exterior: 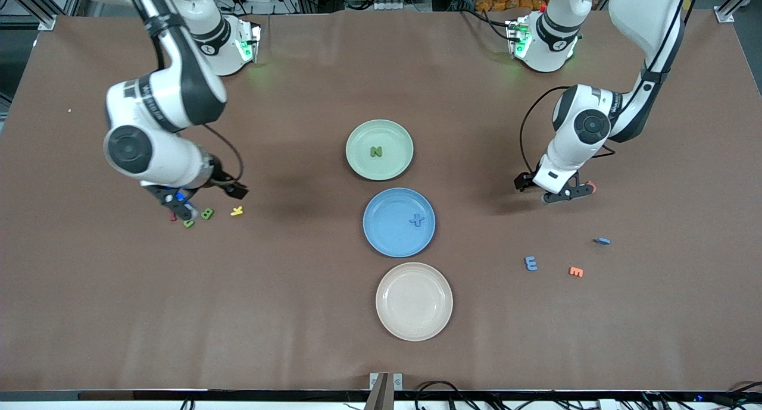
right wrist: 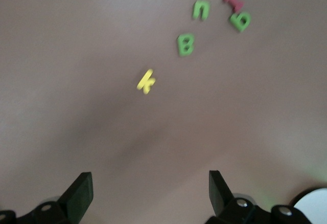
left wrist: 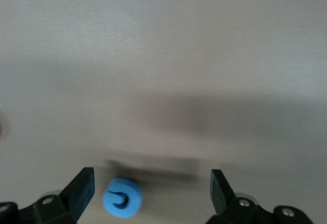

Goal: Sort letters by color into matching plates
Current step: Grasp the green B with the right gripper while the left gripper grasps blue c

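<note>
Left gripper (left wrist: pixel 152 193) spread wide, empty; a blue letter (left wrist: pixel 122 198) lies between its fingers. Right gripper (right wrist: pixel 150 196) spread, empty, over bare table near the green letters (right wrist: pixel 186 44).

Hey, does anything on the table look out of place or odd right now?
Nothing looks spilled or damaged. The green plate holds a green letter, the blue plate a blue one; other letters lie loose toward both ends.

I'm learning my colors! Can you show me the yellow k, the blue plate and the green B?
yellow k (right wrist: pixel 146 81), right wrist view, middle of the letter.
blue plate (exterior: pixel 387 231), front view, bare floor of the plate.
green B (right wrist: pixel 185 44), right wrist view, middle of the letter.
</note>
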You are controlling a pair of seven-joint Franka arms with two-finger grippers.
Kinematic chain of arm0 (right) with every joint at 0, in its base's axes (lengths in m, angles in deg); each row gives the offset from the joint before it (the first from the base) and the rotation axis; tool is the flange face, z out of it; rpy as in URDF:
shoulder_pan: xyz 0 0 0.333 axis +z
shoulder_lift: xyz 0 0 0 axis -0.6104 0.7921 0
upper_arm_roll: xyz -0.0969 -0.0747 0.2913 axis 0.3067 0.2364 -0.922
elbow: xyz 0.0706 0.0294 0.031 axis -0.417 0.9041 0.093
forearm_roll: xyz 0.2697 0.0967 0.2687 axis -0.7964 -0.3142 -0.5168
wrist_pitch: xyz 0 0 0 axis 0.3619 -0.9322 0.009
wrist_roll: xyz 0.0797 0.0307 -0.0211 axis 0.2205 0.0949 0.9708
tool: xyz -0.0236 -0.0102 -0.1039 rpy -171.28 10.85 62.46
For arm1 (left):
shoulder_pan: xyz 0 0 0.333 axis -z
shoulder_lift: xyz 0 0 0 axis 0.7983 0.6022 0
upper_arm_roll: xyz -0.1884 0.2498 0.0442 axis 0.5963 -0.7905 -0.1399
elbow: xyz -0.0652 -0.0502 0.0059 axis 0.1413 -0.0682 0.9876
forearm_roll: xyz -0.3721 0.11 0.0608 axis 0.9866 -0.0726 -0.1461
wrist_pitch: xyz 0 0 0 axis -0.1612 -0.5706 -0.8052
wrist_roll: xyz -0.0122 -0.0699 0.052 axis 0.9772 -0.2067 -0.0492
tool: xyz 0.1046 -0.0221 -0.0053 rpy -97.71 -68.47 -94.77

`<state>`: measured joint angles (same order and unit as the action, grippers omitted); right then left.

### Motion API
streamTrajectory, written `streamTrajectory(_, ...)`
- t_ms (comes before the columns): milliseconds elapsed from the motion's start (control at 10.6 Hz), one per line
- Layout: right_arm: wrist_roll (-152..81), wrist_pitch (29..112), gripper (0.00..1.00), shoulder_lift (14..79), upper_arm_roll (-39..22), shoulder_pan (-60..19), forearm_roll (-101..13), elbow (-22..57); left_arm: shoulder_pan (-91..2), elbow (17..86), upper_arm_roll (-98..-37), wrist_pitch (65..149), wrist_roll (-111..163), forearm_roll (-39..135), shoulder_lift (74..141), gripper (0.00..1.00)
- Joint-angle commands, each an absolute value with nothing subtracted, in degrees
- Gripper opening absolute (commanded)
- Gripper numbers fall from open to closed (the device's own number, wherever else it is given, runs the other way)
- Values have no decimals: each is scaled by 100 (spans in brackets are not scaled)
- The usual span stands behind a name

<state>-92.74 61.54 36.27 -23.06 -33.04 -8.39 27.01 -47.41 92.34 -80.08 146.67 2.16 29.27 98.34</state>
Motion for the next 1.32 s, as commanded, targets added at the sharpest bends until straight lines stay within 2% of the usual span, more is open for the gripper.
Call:
streamTrajectory(0, -8539, 6773, 100, 3307, -1620, -3331, -833, 3385, -5112, 9591, -7956, 14852, 311, 2450, 9584, 100)
streamTrajectory(282, -8356, 7731, 100, 3254, -1408, -3340, -825, 4071, -5104, 9617, -7939, 14852, 311, 2415, 9655, 100)
streamTrajectory(564, -7794, 9302, 99, 3324, -1302, -3410, -825, 5002, -5104, 9644, -7895, 14852, 319, 2414, 9681, 100)
streamTrajectory(846, -7118, 10245, 82, 3849, -1179, -3393, -825, 5215, -5113, 9670, -7886, 14852, 319, 2414, 9733, 100)
streamTrajectory(1222, -6175, 10844, 79, 4202, -1056, -3393, -825, 5268, -5121, 9652, -7886, 14861, 319, 2414, 9830, 100)
